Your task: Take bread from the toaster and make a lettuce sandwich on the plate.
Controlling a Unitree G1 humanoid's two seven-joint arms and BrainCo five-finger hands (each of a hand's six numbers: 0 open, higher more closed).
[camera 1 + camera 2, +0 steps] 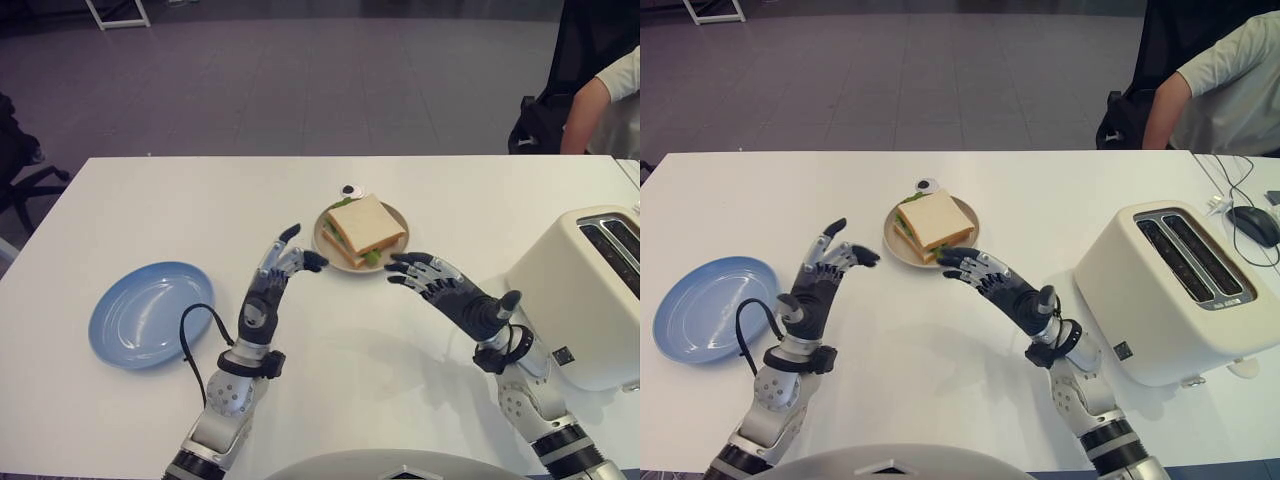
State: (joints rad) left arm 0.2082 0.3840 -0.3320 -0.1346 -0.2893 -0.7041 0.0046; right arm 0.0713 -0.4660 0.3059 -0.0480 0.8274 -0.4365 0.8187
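Square sandwich (364, 232) (lettuce-edged) on round tan plate (397, 214).

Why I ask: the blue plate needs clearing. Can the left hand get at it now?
Probably yes. The left hand is open and empty, and the blue plate lies close to its left; only the arm's own black cable loops at the plate's rim.

Grey floor (300, 90) beyond white table (150, 200) — black chair (12, 150) left.
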